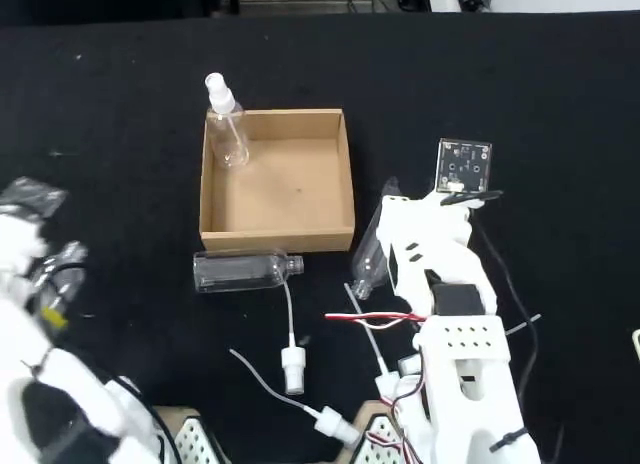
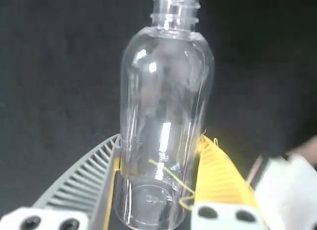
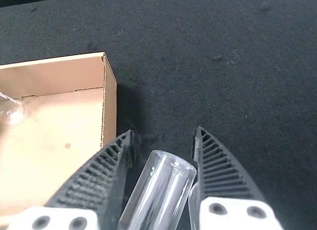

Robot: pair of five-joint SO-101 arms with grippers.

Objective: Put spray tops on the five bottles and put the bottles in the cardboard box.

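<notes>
Just off the near right corner of the shallow brown cardboard box [image 1: 278, 234], the right end effector [image 3: 164, 134] holds its black ribbed fingers part open above a clear, topless plastic bottle [image 3: 157, 193]. This bottle slants over the black worktop [image 1: 540, 104]. At the near left edge, the left end effector [image 2: 161, 141] is clamped on a second clear bottle [image 2: 166, 86], with a grey finger on one side and a yellow one on the other. Its threaded neck is open.

A third clear bottle [image 1: 245, 271] lies on its side just near of the box's near wall. A bottle already fitted with a white spray top [image 1: 226, 124] leans in the box's far left corner. A loose white spray top [image 1: 293, 369] and a second loose spray top [image 1: 335, 426], each trailing a thin dip tube, lie nearer on the worktop.

With only the left end effector occupied, capping probably calls for the right arm to pick up a loose spray top. The other should hold its bottle neck-up and steady. Grip the top by its collar, feed the limp tube into the neck first, then seat the collar squarely so the threads do not cross.
</notes>
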